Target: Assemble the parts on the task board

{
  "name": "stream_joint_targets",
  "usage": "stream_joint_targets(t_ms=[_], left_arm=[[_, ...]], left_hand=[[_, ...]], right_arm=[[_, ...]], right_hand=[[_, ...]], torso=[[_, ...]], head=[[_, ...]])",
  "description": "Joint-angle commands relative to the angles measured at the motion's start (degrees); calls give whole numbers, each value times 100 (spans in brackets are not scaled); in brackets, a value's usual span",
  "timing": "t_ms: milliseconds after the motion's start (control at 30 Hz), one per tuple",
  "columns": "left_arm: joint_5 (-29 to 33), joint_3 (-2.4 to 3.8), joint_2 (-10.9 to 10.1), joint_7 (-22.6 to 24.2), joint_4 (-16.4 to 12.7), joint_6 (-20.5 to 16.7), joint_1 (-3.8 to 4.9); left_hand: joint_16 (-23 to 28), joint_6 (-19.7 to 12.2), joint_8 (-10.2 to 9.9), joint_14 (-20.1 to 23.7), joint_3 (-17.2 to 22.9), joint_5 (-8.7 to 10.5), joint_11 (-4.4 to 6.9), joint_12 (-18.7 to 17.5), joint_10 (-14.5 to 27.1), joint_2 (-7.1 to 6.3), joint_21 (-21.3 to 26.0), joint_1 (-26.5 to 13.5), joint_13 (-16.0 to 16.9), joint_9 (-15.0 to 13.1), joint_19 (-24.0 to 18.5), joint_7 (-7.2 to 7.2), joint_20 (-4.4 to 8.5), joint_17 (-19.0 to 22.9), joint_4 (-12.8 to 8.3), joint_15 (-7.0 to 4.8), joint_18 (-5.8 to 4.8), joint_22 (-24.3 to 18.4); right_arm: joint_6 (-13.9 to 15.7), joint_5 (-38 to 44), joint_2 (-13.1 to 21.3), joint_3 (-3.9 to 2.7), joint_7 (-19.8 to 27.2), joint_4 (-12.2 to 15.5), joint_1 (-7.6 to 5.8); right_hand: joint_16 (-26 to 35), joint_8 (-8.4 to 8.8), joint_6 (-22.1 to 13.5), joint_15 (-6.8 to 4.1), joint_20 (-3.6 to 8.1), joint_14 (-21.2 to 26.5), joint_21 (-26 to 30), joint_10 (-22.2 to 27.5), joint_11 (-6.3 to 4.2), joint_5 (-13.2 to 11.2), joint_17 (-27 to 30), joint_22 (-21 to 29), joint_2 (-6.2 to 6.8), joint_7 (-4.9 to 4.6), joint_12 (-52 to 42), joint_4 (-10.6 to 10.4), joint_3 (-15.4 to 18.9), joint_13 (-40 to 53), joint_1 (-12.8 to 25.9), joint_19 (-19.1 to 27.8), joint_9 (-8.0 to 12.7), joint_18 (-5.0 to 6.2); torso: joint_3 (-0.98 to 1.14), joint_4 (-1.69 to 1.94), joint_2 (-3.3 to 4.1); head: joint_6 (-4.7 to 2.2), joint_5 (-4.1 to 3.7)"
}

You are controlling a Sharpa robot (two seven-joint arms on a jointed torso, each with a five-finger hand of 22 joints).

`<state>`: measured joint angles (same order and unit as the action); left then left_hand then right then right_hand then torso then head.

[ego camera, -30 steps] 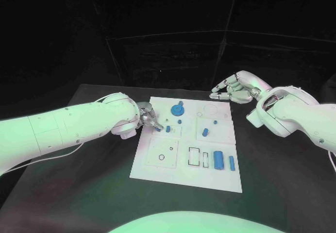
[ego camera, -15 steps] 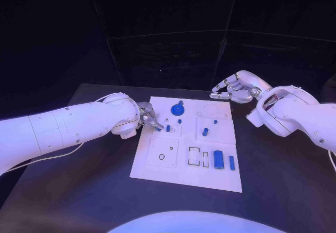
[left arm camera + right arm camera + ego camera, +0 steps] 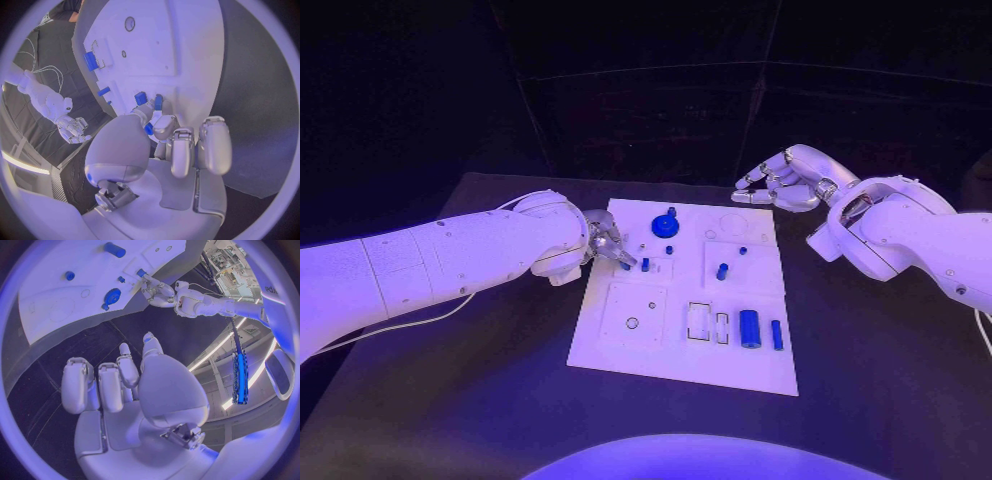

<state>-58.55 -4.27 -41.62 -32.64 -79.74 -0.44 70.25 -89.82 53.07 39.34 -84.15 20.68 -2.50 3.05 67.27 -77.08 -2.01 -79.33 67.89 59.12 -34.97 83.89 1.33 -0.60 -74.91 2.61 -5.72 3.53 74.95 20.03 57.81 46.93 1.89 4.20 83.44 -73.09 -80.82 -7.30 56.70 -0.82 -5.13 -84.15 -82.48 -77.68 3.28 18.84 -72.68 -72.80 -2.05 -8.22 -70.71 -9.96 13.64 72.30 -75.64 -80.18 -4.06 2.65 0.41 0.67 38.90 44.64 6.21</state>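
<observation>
On the white board [image 3: 687, 310], the nearest blue parts, a cylinder [image 3: 750, 328] and a thin bar [image 3: 777, 335], look light, rigid and slippery; best pinched across their middles. Further back, the left hand [image 3: 607, 248] pinches a small blue peg [image 3: 149, 129]. Farthest, the right hand [image 3: 779, 186] hovers beyond the board, fingers [image 3: 106, 385] loosely curled, holding nothing.

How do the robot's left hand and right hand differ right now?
The left hand is over the white task board's left edge, fingertips at a small blue part; the right hand is beyond the board's far right corner, off it. The left touches a part; the right holds nothing. Both are silver.
</observation>
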Motion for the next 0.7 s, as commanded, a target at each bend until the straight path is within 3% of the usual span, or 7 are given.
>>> stream_joint_targets(t_ms=[33, 700], left_arm=[[-14, -21, 26, -129, 22, 215, -24], [-15, -20, 73, -199, 98, 167, -20]], left_hand=[[-18, 96, 51, -585, -60, -18, 1, 32, -40, -29, -22, -116, 10, -5, 90, -54, 46, -1509, 44, -39, -32, 63], [-18, 173, 181, -585, -291, -18, 32, 29, -64, -202, -52, -516, -9, -65, 109, -92, 69, -1509, 210, -66, -41, 115]], right_arm=[[-3, -3, -1, -3, 51, 11, -11], [-16, -4, -1, -3, 49, 5, -11]], right_hand=[[37, -30, -23, -35, -2, -255, 35, 36, -17, 17, 8, 8, -27, 24, 3, 11, 34, -11, -36, 29, 2, 112], [40, -31, -24, -35, -1, -255, 36, 37, -16, -7, 11, 9, -25, 24, 3, 9, 44, -12, -34, 30, 2, 113]], torso=[[1, -3, -1], [-3, 2, -1]], head=[[3, 1], [31, -17]])
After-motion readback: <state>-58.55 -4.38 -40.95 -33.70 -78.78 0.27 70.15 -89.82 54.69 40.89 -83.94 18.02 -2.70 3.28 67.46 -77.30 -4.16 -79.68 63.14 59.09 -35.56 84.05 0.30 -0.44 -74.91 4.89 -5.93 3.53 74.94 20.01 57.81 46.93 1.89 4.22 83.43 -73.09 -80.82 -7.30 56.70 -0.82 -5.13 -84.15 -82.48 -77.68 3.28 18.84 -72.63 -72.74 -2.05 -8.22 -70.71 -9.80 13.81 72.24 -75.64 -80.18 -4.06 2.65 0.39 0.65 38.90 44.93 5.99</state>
